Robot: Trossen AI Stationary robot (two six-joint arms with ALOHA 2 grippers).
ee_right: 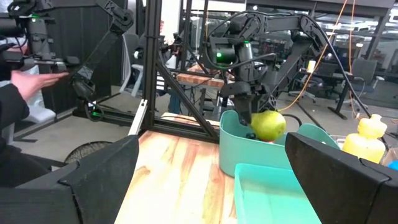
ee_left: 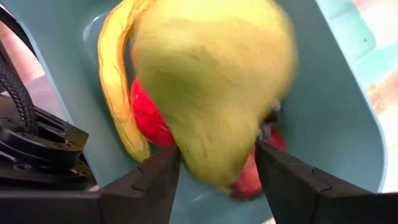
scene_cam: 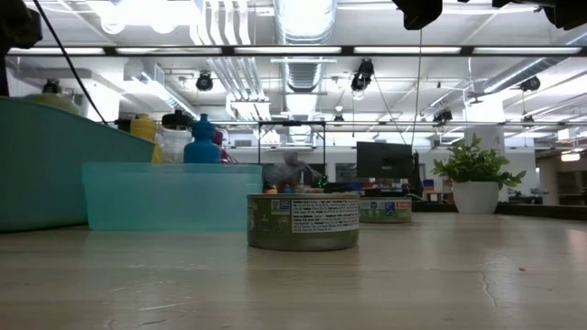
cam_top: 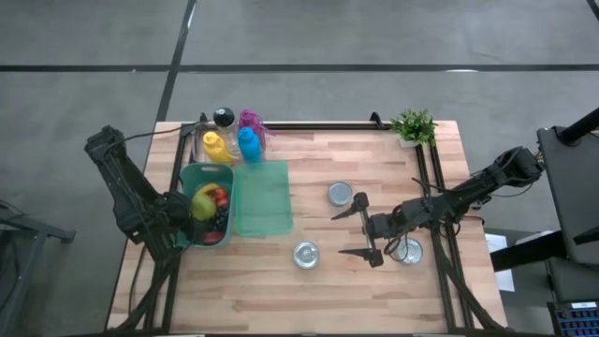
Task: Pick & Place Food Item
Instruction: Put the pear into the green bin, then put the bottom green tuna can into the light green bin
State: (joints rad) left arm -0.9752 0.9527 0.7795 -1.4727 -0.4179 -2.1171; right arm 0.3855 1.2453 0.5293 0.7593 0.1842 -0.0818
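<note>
The left hand (ee_left: 217,168) is hanging over the deep teal plastic bin (cam_top: 190,178) at the table's left side, with a yellow-green pear-shaped fruit (ee_left: 211,87) sitting between its two dark fingers (ee_left: 149,186). The fingers are standing partly apart, flanking the fruit's narrow end; whether they are pressing it or just beside it cannot be told. The fruit is hovering at the bin's rim, its long axis running roughly along the fingers, broad end pointing away from the wrist. Beneath it one yellow banana (ee_left: 118,93) and red fruit (ee_left: 146,118) are lying in the bin. The right hand (cam_top: 360,232) is waiting over the wooden table (cam_top: 281,290) with fingers spread wide. Three round metal cans (cam_top: 306,254) are standing on the table, four coloured bottles (cam_top: 248,142) at the back, one shallow teal tray (cam_top: 264,198) beside the bin.
</note>
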